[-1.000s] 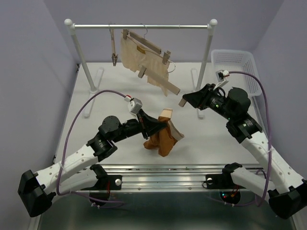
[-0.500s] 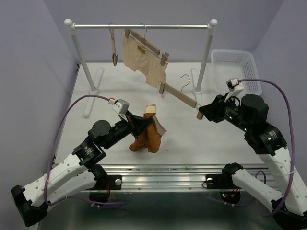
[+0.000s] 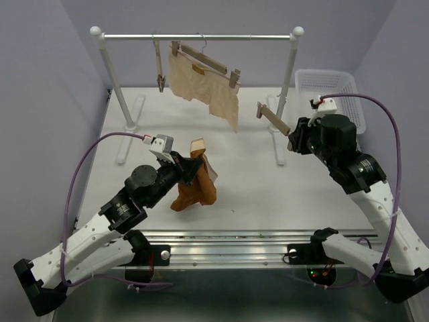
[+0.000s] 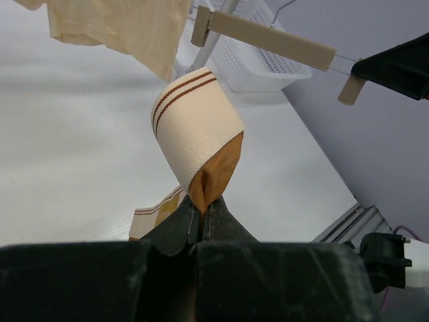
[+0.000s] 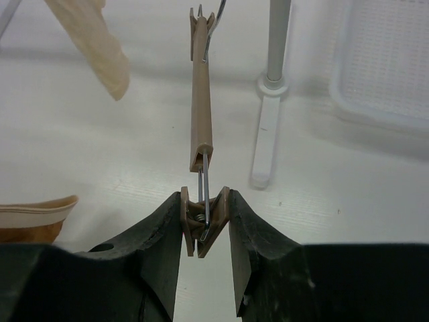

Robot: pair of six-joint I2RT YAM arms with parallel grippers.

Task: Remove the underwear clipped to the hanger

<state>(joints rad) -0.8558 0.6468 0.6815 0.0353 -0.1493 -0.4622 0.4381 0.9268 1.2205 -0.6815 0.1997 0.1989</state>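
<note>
Top external view: the left claw (image 3: 190,168) is clamped on the rust-orange briefs (image 3: 194,191) over the desk (image 3: 268,181), the right claw (image 3: 293,137) pinches an empty wooden hanger (image 3: 273,119) by its clip, while the beige briefs (image 3: 201,84) hang clipped under the rail (image 3: 255,37), beyond both claws, nearer the left.

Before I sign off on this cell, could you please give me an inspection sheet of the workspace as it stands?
Surface: white table, matte.
Job's things: rust-orange underwear off its hanger; beige underwear clipped to a hanger on the rail.
Clutter: spare hanger hanging end-down from the rail; white basket rear right.
Grippers: left gripper shut on rust-orange underwear; right gripper shut on the clip of a bare hanger.
Cables: purple left cable and right cable loop free.
Surroundings: lilac walls; nothing else seen.
</note>
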